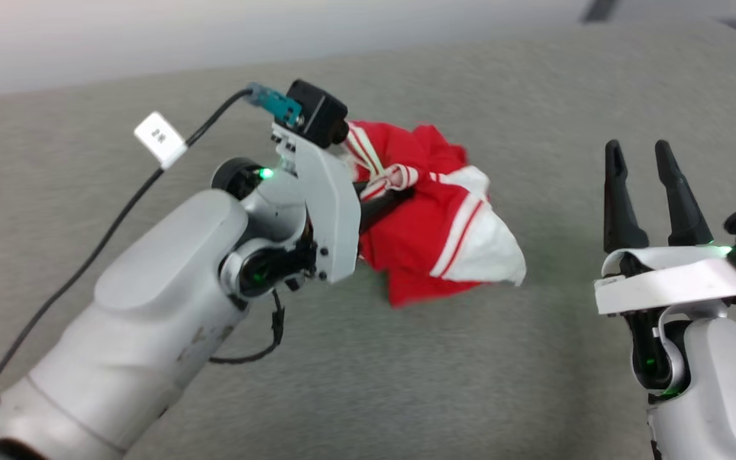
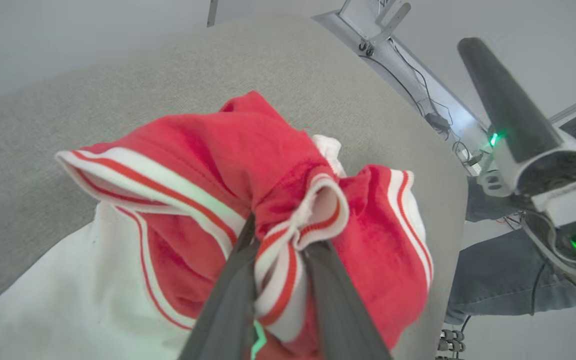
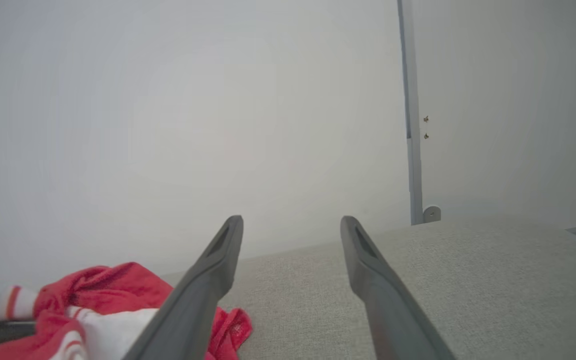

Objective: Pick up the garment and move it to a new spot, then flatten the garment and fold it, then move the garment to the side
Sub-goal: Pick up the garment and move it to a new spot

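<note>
Only the first step is under way, by my reading. The left tool (image 2: 280, 250) has its jaws pinched narrowly on a fold of white-and-red striped trim of the garment (image 1: 435, 230). The shirt is a crumpled bunch in the middle of the bench (image 1: 534, 96), rather toward its far edge, one white sleeve spilling to the right. Whether the bunch is fully clear of the surface I cannot tell. Carrying it to a new spot, flattening, folding and setting aside all remain.

The right tool (image 1: 641, 153) stands wide open and empty, well apart from the cloth, near the bench's right side. A black cable (image 1: 106, 236) with a white tag (image 1: 160, 137) trails along the left arm. Past the bench's edge are a metal frame (image 2: 408, 65) with loose wires and what looks like a person's denim-clad leg (image 2: 498, 280). Nothing else lies on the grey surface to block the move.
</note>
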{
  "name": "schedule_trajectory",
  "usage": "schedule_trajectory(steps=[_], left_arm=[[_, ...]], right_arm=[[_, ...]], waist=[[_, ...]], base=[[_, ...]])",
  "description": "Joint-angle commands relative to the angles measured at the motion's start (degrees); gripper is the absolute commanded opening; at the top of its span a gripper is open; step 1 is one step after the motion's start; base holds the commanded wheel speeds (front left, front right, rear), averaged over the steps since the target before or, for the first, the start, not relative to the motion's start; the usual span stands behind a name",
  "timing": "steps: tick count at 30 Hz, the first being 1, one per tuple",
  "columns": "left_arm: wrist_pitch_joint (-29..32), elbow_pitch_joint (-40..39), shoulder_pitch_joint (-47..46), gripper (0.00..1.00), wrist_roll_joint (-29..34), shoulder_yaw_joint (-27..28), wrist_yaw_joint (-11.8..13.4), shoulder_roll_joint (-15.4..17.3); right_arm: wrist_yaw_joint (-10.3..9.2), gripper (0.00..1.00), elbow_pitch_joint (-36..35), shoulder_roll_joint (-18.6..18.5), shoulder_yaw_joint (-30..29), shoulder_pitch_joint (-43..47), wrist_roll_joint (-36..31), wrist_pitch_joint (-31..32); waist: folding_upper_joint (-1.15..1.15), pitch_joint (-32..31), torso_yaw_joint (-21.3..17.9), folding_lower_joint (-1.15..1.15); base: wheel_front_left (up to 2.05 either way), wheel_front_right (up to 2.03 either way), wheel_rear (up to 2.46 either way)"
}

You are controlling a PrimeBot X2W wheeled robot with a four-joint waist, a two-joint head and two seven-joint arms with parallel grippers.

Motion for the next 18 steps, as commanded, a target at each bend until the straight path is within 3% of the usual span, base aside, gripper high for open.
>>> schedule_trajectory(steps=[1, 7, 18], left_arm=[[-0.1, 0.8, -0.7, 0.0, 0.3, -0.1, -0.3, -0.1], [0.5, 10.9, -3.1, 0.0, 2.3, -4.4, -0.4, -1.7], [3.1, 21.8, -3.7, 0.0, 5.9, -17.5, 0.3, 2.2]], right_arm=[[-0.08, 1.0, -0.3, 0.2, -0.2, -0.5, 0.5, 0.0], [-0.08, 1.0, -1.5, 0.3, -0.2, 0.9, 4.4, 0.0], [-0.08, 1.0, -2.2, 0.3, 1.1, 0.9, 8.0, 0.0]], waist=[[0.0, 7.9, -9.4, 0.0], [0.0, 10.8, -14.7, 0.0], [0.0, 12.6, -17.9, 0.0]], base=[[0.0, 0.0, 0.0], [0.0, 0.0, 0.0], [0.0, 0.0, 0.0]])
